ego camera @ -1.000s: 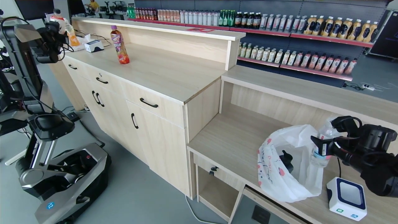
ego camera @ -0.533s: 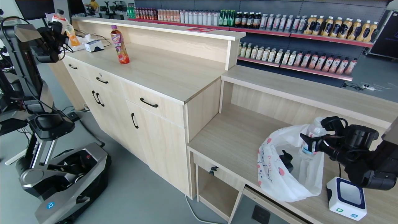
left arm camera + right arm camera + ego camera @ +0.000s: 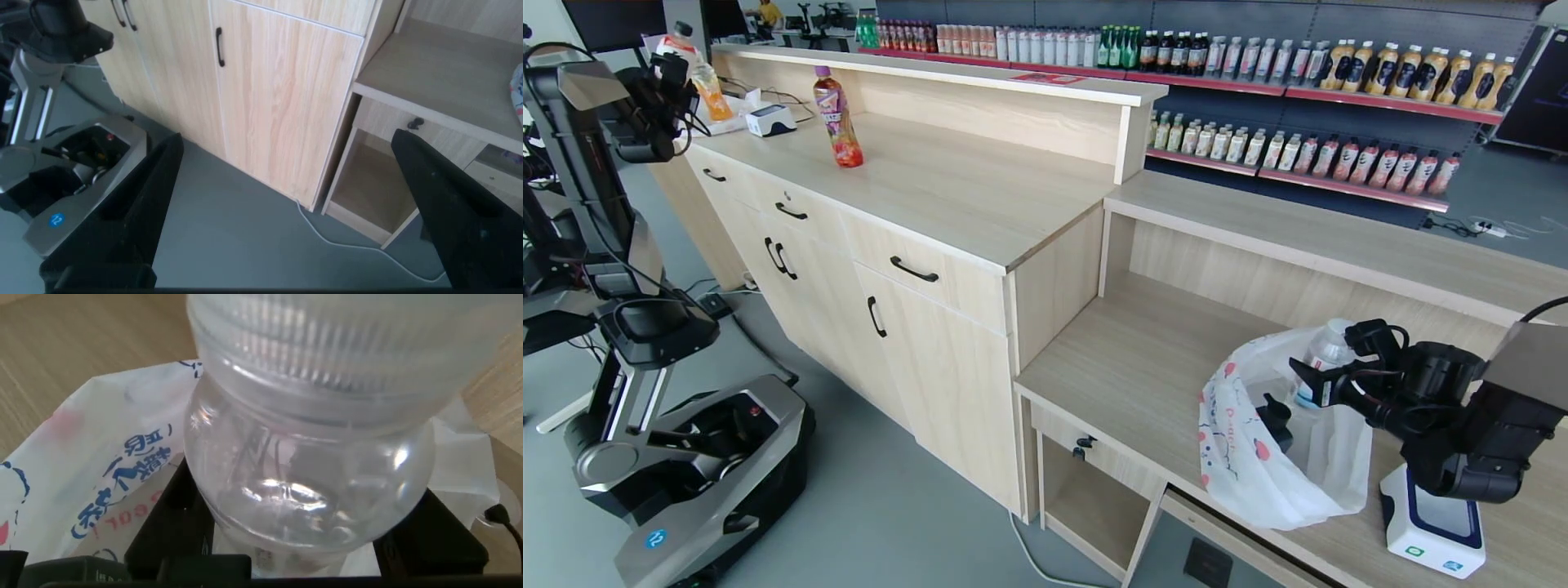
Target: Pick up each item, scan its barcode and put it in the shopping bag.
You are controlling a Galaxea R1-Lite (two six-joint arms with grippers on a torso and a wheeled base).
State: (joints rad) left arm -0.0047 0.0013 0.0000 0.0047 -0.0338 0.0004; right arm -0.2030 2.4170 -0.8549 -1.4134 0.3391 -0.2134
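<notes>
Right end effector (image 3: pixel 1313 374): matte black, looping black cable (image 3: pixel 1388 331), grey boxy forearm (image 3: pixel 1531 359). Left end effector (image 3: pixel 286 208): 2 black tapered fingers (image 3: pixel 453 204).

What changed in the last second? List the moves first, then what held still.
The right gripper, shut on the water bottle, carried it toward the robot's left, from the right edge of the shopping bag to over its open mouth. It has not let go. The shopping bag, the scanner and the red drink bottle on the higher counter kept their places.
</notes>
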